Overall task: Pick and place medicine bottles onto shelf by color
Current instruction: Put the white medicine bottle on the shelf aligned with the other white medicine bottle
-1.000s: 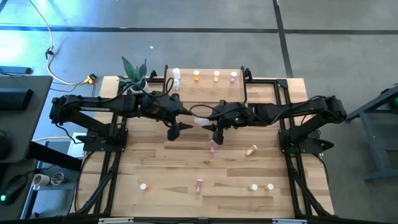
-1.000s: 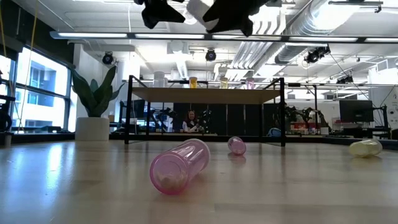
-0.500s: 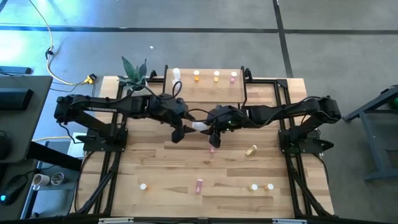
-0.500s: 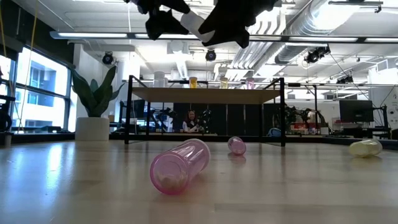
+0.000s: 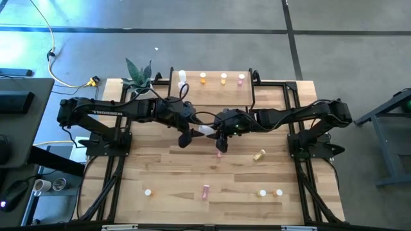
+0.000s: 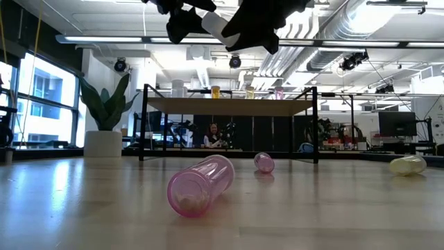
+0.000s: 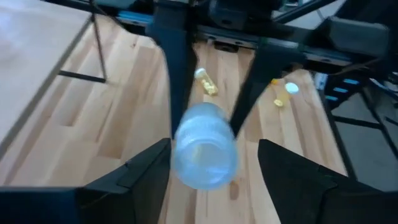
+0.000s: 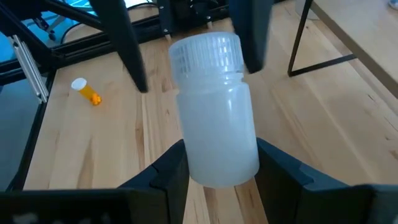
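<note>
- While the right gripper (image 8: 217,177) clamps a white medicine bottle (image 8: 214,109) by its lower body, cap pointing away, the step in hand looks like a hand-over in mid-air above the middle of the table (image 5: 160,163).
- Facing it, the left gripper (image 7: 211,171) has its fingers spread wide on either side of the same bottle's cap, not yet touching it as far as I can tell.
- Next, I judge, the left fingers need to close squarely on the bottle before the right ones let go, then carry it to the white end of the shelf (image 5: 212,90).
- On that shelf stand a white bottle (image 5: 182,76), an orange one, a yellow one and a pink one (image 5: 241,78), in a row.
- Loose bottles lie on the table: a pink one (image 6: 200,185) on its side, translucent and open-mouthed towards the low camera, and a yellowish one (image 6: 408,164) farther right.
- Material: the held bottle is frosted, smooth plastic, cylindrical, with a ribbed screw cap; slippery and round, it could twist in a light pinch.
- Light-wood board on thin black legs makes the shelf; the table is striped plank wood.
</note>
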You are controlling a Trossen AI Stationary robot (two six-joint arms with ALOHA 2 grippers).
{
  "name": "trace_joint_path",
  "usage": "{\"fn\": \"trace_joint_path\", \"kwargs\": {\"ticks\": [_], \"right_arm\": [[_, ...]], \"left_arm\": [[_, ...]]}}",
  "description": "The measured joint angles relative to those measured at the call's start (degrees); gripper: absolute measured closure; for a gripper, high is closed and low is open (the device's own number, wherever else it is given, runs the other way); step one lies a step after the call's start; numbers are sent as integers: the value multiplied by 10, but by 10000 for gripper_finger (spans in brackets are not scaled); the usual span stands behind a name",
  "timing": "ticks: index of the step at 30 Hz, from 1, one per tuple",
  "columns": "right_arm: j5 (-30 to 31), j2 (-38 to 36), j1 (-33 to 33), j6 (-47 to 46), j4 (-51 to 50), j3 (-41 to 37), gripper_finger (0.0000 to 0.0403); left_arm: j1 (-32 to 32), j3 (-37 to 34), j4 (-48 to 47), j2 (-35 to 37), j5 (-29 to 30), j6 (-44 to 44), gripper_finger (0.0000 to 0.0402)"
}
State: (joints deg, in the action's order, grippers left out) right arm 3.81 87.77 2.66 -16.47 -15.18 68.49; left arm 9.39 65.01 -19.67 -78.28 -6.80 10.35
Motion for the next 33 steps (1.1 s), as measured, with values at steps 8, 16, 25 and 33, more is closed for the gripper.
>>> {"fn": "trace_joint_path", "kwargs": {"ticks": [8, 16, 25, 33], "right_arm": [[-3, 0, 0, 0, 0, 0, 260], [-4, 0, 1, 0, 0, 0, 260], [-4, 0, 0, 2, 0, 0, 260], [-2, 0, -1, 2, 0, 0, 242]], "left_arm": [[0, 0, 2, 0, -11, -9, 211], [0, 0, 2, 0, -10, -22, 254], [0, 0, 2, 0, -11, -26, 263], [4, 0, 0, 0, -12, -37, 262]]}}
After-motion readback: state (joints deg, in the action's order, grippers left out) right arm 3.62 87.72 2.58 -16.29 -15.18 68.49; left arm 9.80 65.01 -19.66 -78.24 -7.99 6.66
